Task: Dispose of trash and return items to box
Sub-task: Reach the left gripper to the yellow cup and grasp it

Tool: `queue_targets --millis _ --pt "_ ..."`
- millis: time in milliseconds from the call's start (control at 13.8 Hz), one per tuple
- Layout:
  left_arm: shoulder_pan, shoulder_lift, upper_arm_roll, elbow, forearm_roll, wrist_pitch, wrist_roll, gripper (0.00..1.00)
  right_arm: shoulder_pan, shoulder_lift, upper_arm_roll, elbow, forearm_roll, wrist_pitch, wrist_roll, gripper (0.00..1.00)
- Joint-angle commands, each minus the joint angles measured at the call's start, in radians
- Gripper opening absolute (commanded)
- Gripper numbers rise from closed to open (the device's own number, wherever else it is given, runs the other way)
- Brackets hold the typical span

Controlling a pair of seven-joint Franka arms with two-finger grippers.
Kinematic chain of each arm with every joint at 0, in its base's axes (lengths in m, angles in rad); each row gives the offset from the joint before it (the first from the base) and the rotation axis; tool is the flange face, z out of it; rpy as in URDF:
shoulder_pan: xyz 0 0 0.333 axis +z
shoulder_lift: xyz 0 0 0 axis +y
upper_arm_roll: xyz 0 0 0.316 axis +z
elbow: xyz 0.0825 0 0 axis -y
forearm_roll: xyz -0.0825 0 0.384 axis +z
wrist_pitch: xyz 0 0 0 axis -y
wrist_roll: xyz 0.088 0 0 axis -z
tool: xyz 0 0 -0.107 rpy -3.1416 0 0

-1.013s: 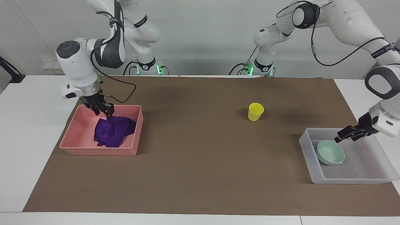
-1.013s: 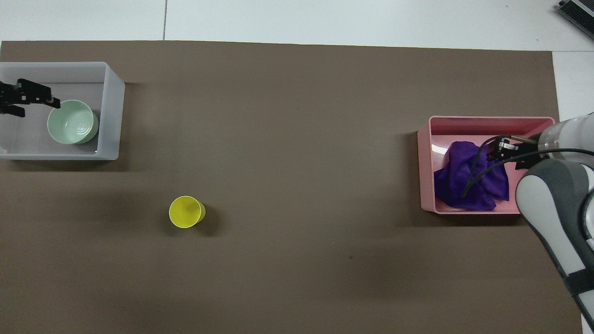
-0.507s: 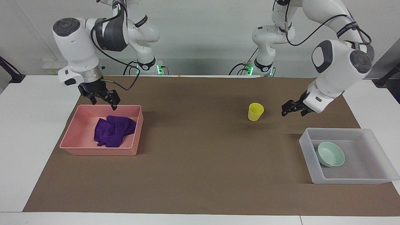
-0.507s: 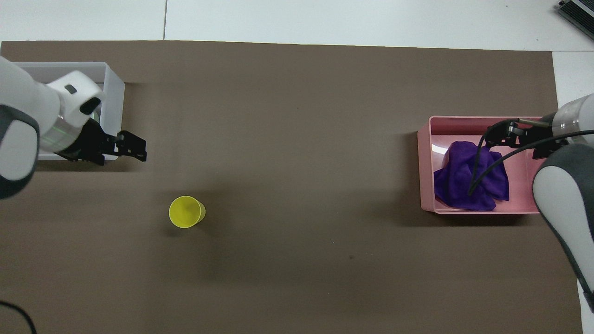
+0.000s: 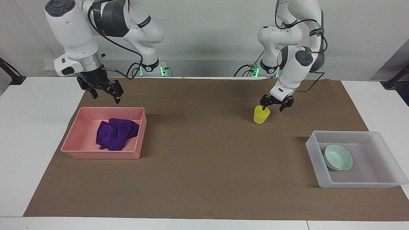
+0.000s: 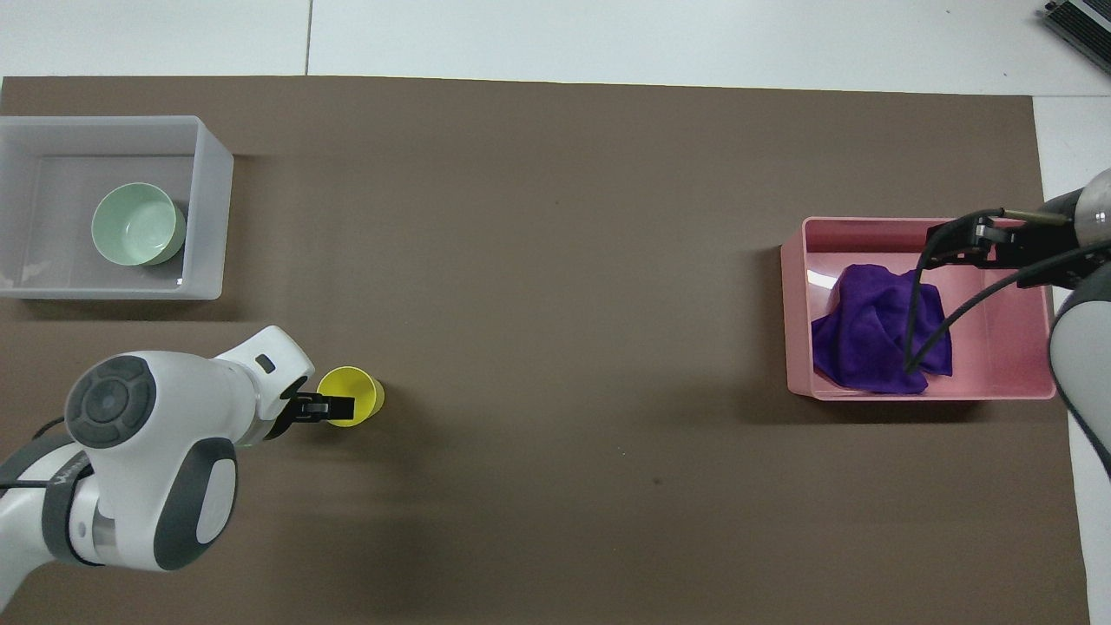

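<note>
Nearest the robots, the left gripper (image 5: 276, 106) hangs over the yellow cup (image 5: 261, 114) on the brown table (image 5: 204, 179), jaws open, one finger at the cup's rim. The right gripper (image 5: 103, 92) hovers above the pink tray (image 5: 101, 154), jaws open and empty. The purple cloth (image 5: 116, 134) lies in that tray. Farthest, the mint bowl (image 5: 337, 157) sits in the translucent bin (image 5: 358, 184).
</note>
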Motion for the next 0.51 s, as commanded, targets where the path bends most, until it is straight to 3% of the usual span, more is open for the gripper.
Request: queue_targets --millis 0,145,434 --pt "-0.029 -0.004 0.016 -0.035 0.000 0.046 -0.011 0.40 -0.028 0.014 0.007 0.054 0.017 -0.037 -0.040 1.00" --pt "-0.032 0.019 0.016 -0.026 0.000 0.044 -0.011 0.00 -0.026 0.017 0.004 0.083 0.009 -0.055 -0.050 1.00" --pt "-0.029 0.023 0.019 0.056 0.000 -0.035 -0.021 0.00 -0.021 0.001 0.004 0.081 0.008 -0.054 -0.049 1.00"
